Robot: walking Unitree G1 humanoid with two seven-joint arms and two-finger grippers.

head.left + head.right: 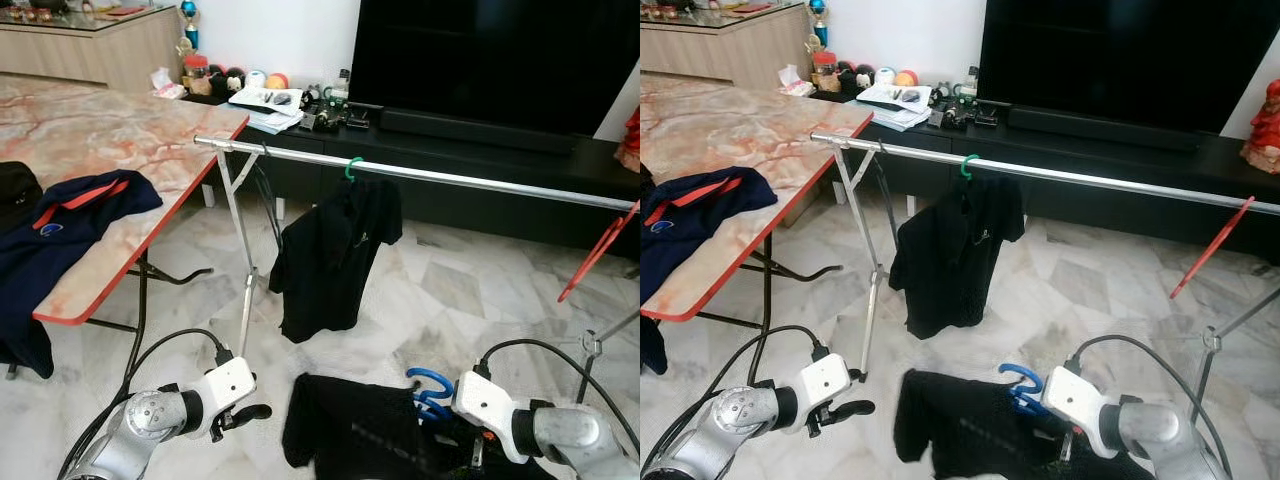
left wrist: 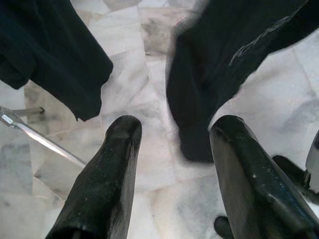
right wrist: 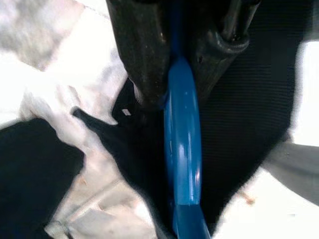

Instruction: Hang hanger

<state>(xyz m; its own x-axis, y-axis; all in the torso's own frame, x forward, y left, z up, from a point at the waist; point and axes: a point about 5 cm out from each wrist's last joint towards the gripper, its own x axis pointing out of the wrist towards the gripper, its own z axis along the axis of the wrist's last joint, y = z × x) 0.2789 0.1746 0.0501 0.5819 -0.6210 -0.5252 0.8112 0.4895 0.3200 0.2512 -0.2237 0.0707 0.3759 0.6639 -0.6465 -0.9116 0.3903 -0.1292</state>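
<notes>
- The blue hanger (image 3: 182, 164) sits low in front of the robot, below the rail, carrying a black shirt (image 1: 350, 430) that droops toward the marble floor (image 1: 450, 290).
- The right gripper (image 3: 177, 94) is clamped on the blue hanger, its two black fingers (image 3: 142, 50) pressed against either side of the plastic.
- The left gripper (image 2: 172, 144) hovers low on the robot's left, fingers spread apart and holding nothing, with the floor and dark cloth beyond them.
- The silver rail (image 1: 480, 180) runs across the scene above both arms, resting on thin metal legs (image 1: 240, 250).
- A green hanger (image 1: 353, 168) hooks over the rail with a black polo shirt (image 1: 330, 255) hanging from it.
- A red hanger (image 1: 600, 250) hangs tilted near the rail's right end.
- To the left stands a marble-patterned table (image 1: 110, 130) with a navy and orange garment (image 1: 70, 225) draped over its near edge.
- Behind the rail, a dark television (image 1: 490, 50) stands on a low black cabinet (image 1: 480, 170).
</notes>
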